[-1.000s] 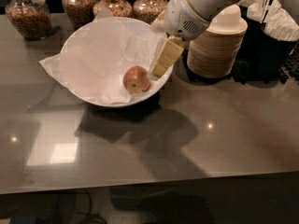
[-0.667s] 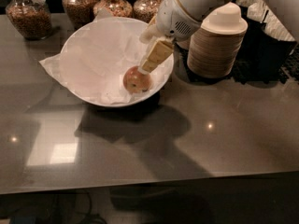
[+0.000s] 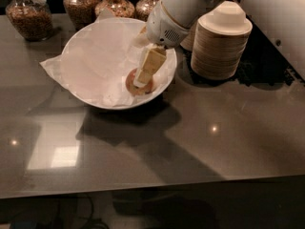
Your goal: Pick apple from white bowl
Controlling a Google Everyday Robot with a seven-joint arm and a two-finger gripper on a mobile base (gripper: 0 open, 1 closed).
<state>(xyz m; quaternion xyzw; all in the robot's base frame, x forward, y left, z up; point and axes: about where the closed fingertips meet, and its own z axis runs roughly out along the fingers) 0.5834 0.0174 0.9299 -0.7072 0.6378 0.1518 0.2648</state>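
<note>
The white bowl (image 3: 95, 61) stands on the dark grey counter at the back left, lined with crinkled white paper whose corners stick out over the rim. The apple (image 3: 130, 84), small and reddish-orange, lies at the bowl's right inner side. My gripper (image 3: 141, 82) reaches down into the bowl from the upper right and is right at the apple, its cream-coloured tip covering the middle of the fruit. The white arm (image 3: 176, 13) comes in over the bowl's far right rim.
A tall stack of beige disposable bowls (image 3: 221, 42) stands just right of the white bowl. Several glass jars of food (image 3: 33, 15) line the back edge. The counter's front edge (image 3: 152, 187) runs across the bottom. Dark objects sit at the far right.
My gripper has moved down and left into the bowl, from beside the apple to directly over it. The apple and the bowl have not shifted.
</note>
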